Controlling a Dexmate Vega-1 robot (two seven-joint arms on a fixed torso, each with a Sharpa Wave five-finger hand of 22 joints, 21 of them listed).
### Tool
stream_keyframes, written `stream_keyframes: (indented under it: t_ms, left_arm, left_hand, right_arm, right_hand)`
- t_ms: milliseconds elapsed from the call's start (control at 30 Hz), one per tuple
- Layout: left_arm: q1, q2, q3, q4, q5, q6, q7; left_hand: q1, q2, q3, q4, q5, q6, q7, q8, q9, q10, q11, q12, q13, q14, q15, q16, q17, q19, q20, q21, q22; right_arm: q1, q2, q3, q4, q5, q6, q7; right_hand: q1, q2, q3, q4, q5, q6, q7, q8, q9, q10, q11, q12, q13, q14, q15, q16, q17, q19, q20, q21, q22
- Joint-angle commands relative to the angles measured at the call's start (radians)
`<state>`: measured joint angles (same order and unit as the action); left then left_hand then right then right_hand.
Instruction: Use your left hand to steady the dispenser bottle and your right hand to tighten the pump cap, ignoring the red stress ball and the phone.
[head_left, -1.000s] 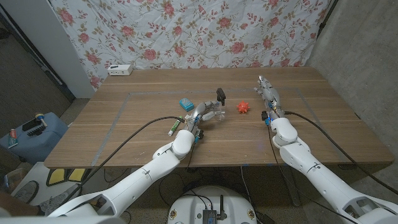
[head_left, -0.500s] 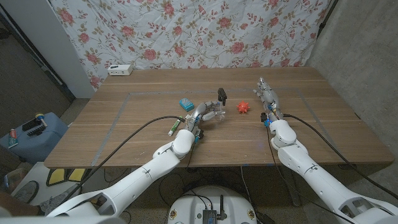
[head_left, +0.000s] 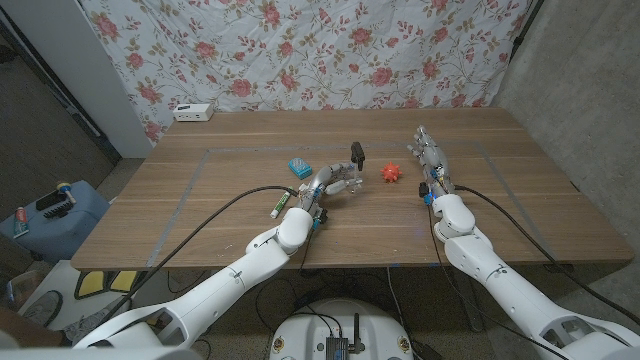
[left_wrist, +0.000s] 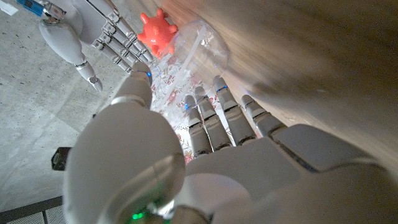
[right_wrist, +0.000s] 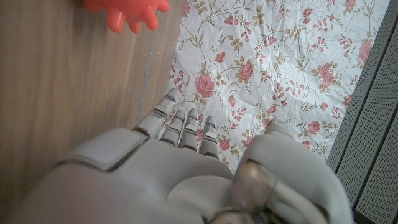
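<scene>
Two hands on the bench (head_left: 200, 215). Left hand (head_left: 335, 181) wraps the clear dispenser bottle (left_wrist: 199, 53) near centre, black pump cap (head_left: 356, 153) standing above its fingers. Red stress ball (head_left: 390, 172) just right of the bottle. Right hand (head_left: 430, 150) holds nothing, fingers extended. Risk: right hand reaching across could knock the ball or tip the bottle.

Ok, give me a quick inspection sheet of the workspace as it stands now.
Surface: wooden table, tape outline on it.
Job's things: clear dispenser bottle upright with black pump cap.
Clutter: red stress ball beside bottle; blue packet; green-and-white tube; phone nothing seen.
Hands: left hand with fingers around bottle; right hand apart from cap, holding nothing.
Cables: black, along both arms.
Surroundings: floral cloth; white box at far edge.
</scene>
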<state>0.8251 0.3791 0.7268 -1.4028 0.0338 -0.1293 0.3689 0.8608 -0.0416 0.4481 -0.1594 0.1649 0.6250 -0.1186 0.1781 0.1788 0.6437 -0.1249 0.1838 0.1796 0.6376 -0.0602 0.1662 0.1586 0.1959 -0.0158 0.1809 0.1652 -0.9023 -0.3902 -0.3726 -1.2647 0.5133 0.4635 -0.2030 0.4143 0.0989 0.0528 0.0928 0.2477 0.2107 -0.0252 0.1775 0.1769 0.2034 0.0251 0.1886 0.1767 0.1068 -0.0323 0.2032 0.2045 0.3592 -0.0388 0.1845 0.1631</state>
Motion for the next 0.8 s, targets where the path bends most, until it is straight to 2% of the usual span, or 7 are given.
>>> stream_keyframes:
  t_ms: [33, 533, 800]
  left_arm:
    - [-0.002, 0.004, 0.002, -0.007, 0.002, 0.016, 0.0]
    - [-0.002, 0.014, 0.001, -0.022, -0.003, 0.04, -0.007]
    - [-0.002, 0.016, -0.002, -0.028, -0.018, 0.046, -0.02]
  left_hand:
    - [0.001, -0.011, -0.009, 0.004, 0.01, -0.008, -0.014, -0.007, 0.004, -0.024, -0.002, -0.006, 0.005, -0.026, -0.096, 0.0, 0.003, 0.0, 0.013, 0.003, 0.003]
    - [-0.022, -0.046, -0.051, 0.013, 0.02, -0.076, 0.011, -0.006, 0.003, -0.096, 0.011, -0.007, 0.004, -0.102, -0.074, 0.001, 0.006, -0.012, 0.028, 0.002, 0.003]
    - [-0.037, -0.065, -0.079, 0.018, 0.03, -0.136, 0.017, -0.009, 0.002, -0.156, 0.016, -0.009, 0.003, -0.173, -0.059, -0.001, 0.006, -0.041, 0.049, -0.002, 0.003]
  right_arm:
    - [0.009, 0.011, -0.004, 0.029, -0.005, 0.021, 0.003]
    - [0.011, 0.019, -0.009, 0.042, -0.002, 0.026, 0.008]
    - [0.009, 0.022, -0.012, 0.042, -0.008, 0.025, -0.001]
  right_hand:
    - [0.002, 0.002, 0.001, 0.006, -0.003, -0.001, -0.014, 0.005, 0.0, 0.003, -0.001, -0.001, 0.002, 0.004, -0.004, -0.002, -0.001, 0.0, -0.061, 0.0, 0.002]
    - [-0.002, -0.004, -0.004, 0.003, -0.005, -0.001, -0.022, 0.006, 0.0, -0.003, -0.001, -0.003, 0.002, 0.002, 0.003, -0.004, -0.003, -0.001, -0.052, 0.0, 0.002]
    - [-0.004, -0.005, -0.005, 0.002, -0.006, -0.001, -0.03, 0.006, 0.0, -0.005, -0.004, -0.003, 0.002, 0.001, 0.002, -0.005, -0.004, -0.002, -0.05, 0.0, 0.002]
